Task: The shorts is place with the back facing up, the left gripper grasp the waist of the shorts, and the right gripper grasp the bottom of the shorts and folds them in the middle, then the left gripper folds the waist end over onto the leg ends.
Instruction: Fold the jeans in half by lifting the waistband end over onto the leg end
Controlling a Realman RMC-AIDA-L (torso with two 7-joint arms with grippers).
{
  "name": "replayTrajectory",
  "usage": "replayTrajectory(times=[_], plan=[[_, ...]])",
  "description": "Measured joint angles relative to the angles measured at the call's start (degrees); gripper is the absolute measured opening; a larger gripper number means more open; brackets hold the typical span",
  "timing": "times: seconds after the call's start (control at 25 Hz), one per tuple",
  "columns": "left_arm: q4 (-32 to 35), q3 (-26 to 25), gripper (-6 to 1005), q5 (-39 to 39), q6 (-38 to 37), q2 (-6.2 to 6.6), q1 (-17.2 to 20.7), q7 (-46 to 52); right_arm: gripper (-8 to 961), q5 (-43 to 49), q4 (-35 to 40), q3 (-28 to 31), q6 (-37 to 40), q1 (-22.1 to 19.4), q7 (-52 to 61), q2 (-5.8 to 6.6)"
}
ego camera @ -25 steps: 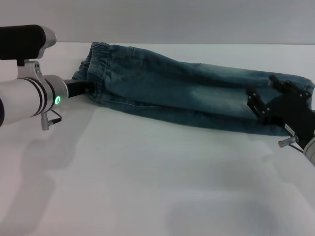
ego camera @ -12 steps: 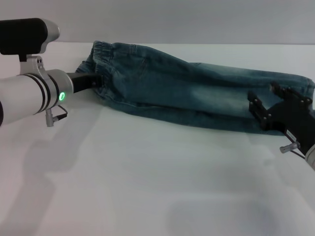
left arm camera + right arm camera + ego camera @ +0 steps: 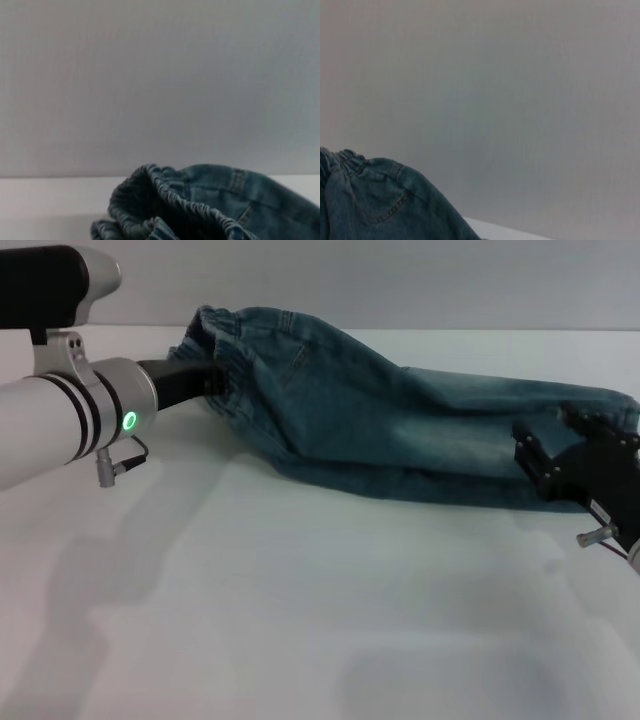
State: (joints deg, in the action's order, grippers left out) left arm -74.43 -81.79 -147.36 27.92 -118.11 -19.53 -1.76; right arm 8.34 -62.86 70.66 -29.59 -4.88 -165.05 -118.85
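Note:
The blue denim shorts (image 3: 400,425) lie folded lengthwise across the white table, seen from the head. Their gathered waist (image 3: 235,335) is at the left, raised off the table and bunched. My left gripper (image 3: 208,382) is shut on that waist, with its fingertips buried in the cloth. The ruffled waist (image 3: 165,192) also fills the low edge of the left wrist view. The leg ends (image 3: 610,405) rest flat at the far right. There my right gripper (image 3: 552,430) stands open beside the hems and holds nothing. A pocket seam of the shorts (image 3: 375,205) shows in the right wrist view.
The white table (image 3: 300,600) stretches bare in front of the shorts. A plain grey wall (image 3: 400,280) rises behind its far edge.
My left gripper has lifted the waist and carried it a little to the right, rumpling the cloth. The right gripper has barely moved and is still beside the hems.

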Motion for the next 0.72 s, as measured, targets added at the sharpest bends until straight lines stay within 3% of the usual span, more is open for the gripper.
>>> replayTrajectory(times=[0.2, 0.44, 0.72], plan=[[-4.11, 0.70, 34, -0.43, 1.55, 0.05, 2.11, 0.00, 491, -3.86, 6.12, 2.19, -9.01, 0.83, -0.04, -0.24], [-7.07, 2.18, 34, -0.45, 2.64, 0.09, 3.16, 0.00, 269, -11.10, 16.06, 2.71, -17.51, 5.34, 0.18, 0.00], [-13.88, 3.39, 33, -0.47, 5.46, 0.17, 4.20, 0.00, 140, -11.27, 18.40, 1.99, -18.02, 7.89, 0.24, -0.26]])
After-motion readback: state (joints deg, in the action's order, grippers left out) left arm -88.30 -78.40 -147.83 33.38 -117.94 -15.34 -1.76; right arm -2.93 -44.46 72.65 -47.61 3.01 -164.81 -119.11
